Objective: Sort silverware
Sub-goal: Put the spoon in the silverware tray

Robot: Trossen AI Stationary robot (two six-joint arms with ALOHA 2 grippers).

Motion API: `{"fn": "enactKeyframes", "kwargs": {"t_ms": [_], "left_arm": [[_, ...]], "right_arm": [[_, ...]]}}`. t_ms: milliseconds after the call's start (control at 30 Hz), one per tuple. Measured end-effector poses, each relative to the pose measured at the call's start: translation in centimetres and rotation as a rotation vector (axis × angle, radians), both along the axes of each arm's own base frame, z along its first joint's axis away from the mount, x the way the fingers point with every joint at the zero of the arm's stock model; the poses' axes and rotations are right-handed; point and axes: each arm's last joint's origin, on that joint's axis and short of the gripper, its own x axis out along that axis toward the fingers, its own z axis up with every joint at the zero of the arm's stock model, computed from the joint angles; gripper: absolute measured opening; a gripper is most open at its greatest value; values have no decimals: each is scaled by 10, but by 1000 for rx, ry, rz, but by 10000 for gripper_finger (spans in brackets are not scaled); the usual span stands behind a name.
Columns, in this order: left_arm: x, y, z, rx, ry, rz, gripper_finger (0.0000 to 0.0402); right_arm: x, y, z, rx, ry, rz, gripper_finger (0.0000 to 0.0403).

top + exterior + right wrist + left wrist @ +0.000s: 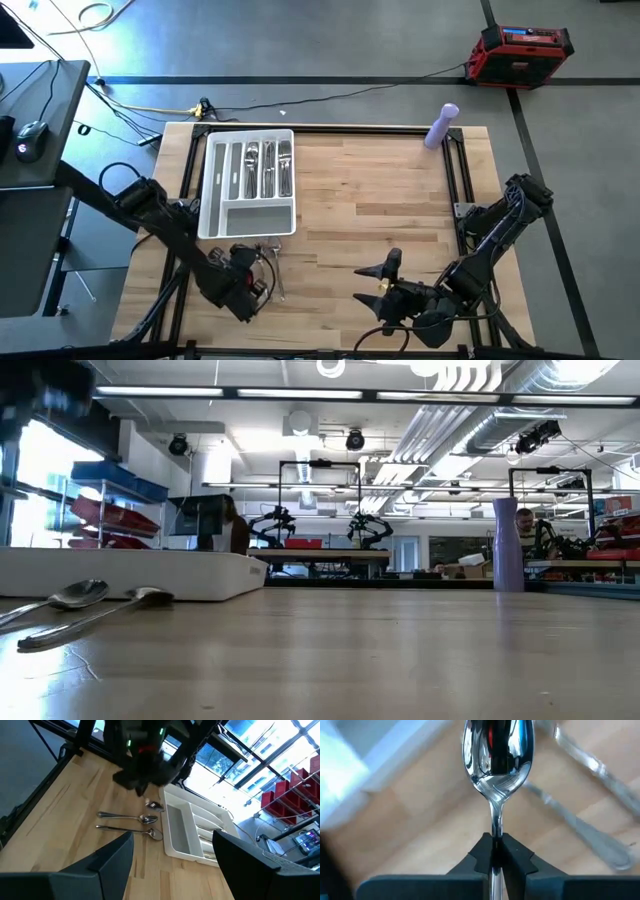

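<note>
My left gripper (pixel 495 845) hangs over the table's near left part (pixel 255 270) and is shut on a shiny spoon (pixel 497 755). In the right wrist view that spoon's bowl (pixel 154 806) shows just under the dark gripper. Two more spoons (pixel 127 816) (pixel 130 829) lie flat on the wood beside it, handles pointing away from the white tray (pixel 215 200). The tray's far compartments hold more silverware (pixel 268 165). My right gripper (pixel 385 278) waits open at the near middle of the table, with nothing between its fingers (pixel 172 850). My left gripper pinches the spoon's handle just behind the bowl (pixel 495 827) between its two fingertips. The fingers point steeply down and run along the handle, which passes back between them. The bowl sticks out below the fingertips and appears lifted clear of the table.
A purple bottle (pixel 441 126) stands at the table's far right edge. The tray's wide near compartment (pixel 258 215) is bare. Open wood lies between the tray and my right gripper. A red box (pixel 520 55) sits on the floor beyond the table.
</note>
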Motion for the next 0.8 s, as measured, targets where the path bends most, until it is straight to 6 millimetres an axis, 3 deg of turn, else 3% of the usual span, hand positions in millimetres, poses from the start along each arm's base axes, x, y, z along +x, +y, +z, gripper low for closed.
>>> {"fn": "enactKeyframes", "kwargs": {"t_ms": [167, 267, 433, 633, 800], "left_arm": [[6, 5, 50, 308, -172, -63, 2], [12, 19, 60, 485, -285, -93, 2], [22, 75, 49, 682, -294, -7, 1], [18, 142, 29, 897, -383, 186, 1], [11, 181, 3, 944, -358, 331, 1]], "right_arm": [[0, 0, 0, 0, 0, 0, 254], [0, 0, 0, 17, -3, -7, 254], [-1, 1, -1, 10, 2, -1, 254], [-2, 1, -1, 9, 10, 6, 254], [-3, 2, -2, 17, 28, 29, 254]]}}
